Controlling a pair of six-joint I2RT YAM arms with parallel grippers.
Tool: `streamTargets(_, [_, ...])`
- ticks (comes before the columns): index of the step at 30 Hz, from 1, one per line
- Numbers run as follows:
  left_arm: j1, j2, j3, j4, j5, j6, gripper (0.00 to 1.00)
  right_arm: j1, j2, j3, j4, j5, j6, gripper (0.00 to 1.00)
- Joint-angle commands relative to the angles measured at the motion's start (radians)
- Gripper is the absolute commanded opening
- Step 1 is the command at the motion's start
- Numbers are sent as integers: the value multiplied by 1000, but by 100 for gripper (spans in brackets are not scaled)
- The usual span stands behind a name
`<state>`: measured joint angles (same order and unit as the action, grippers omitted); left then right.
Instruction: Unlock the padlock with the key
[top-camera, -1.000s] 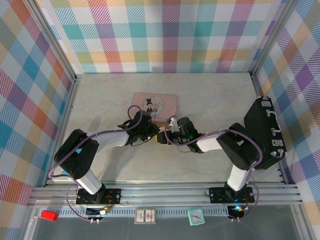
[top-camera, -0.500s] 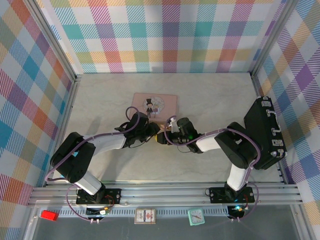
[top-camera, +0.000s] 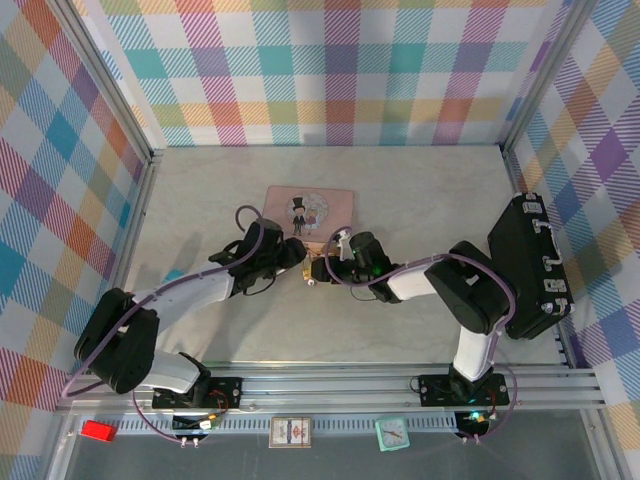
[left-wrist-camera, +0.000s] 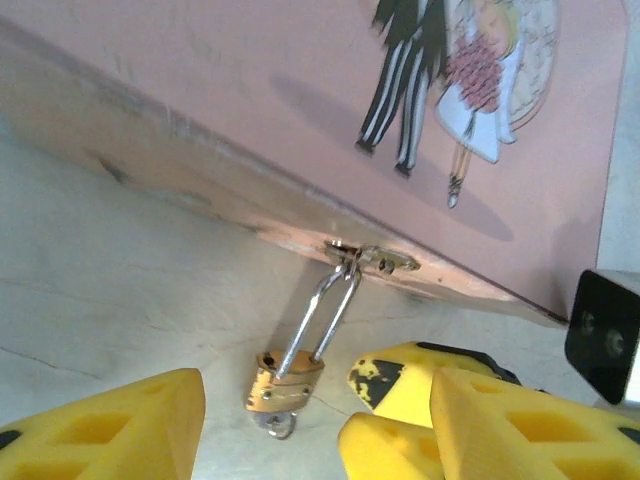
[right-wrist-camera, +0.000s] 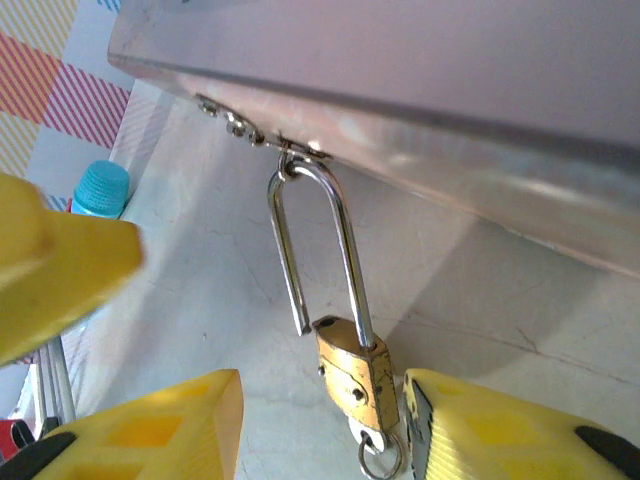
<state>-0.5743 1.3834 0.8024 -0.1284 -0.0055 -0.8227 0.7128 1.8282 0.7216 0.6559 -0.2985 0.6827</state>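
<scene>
**Padlock on the tin's hasp, both claws alongside.** The pink tin (top-camera: 310, 207) lies flat at mid-worktop (top-camera: 420, 190). From the hasp (left-wrist-camera: 375, 258) on its near edge hangs the padlock (right-wrist-camera: 350, 368), a small brass body on a long silvery shackle (right-wrist-camera: 345, 240). In the right wrist view, one shackle leg ends free, just beside the top of the body. The key (right-wrist-camera: 365, 437) shows as a small grey piece with a ring at the bottom of the body.

The left claw (top-camera: 297, 257) stands wide, its yellow fingers (left-wrist-camera: 110, 425) on either side of the padlock and apart from it. The right claw (top-camera: 325, 268) meets it from the opposite side, moderately spread and gripping nothing. One of its fingers (right-wrist-camera: 500, 430) is just beside the body; whether they touch cannot be told. The other finger is apart from the body.

A black case (top-camera: 530, 265) lies at the right wall.
</scene>
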Motion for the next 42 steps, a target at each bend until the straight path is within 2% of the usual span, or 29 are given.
streamTargets(1, [13, -37, 102, -177, -105, 191, 62, 4, 38, 49, -18, 32, 15, 46])
streamTargets(6, [67, -38, 148, -214, -130, 256, 65, 4, 89, 93, -57, 27, 15, 44])
streamTargets(9, [119, 12, 199, -235, -122, 284, 66, 3, 109, 98, -57, 30, 20, 40])
streamTargets(12, [170, 83, 238, -221, -73, 307, 66, 4, 121, 90, -49, 21, 28, 37])
streamTargets(15, [218, 182, 284, -184, 81, 343, 66, 4, 130, 82, -42, 9, 36, 37])
streamTargets(17, [232, 235, 309, -175, 104, 347, 66, 6, 138, 81, -45, 4, 41, 36])
streamTargets(25, [248, 353, 363, -171, 65, 336, 66, 11, 143, 58, -93, 17, 60, 36])
streamTargets(31, [249, 384, 348, -164, 29, 313, 65, 18, 146, 49, -98, 26, 59, 42])
streamTargets(36, [249, 379, 329, -166, 10, 295, 65, 33, 133, 53, -117, 64, 35, 43])
streamTargets(42, [251, 377, 317, -165, -1, 274, 63, 68, 85, 34, -139, 171, -13, 41])
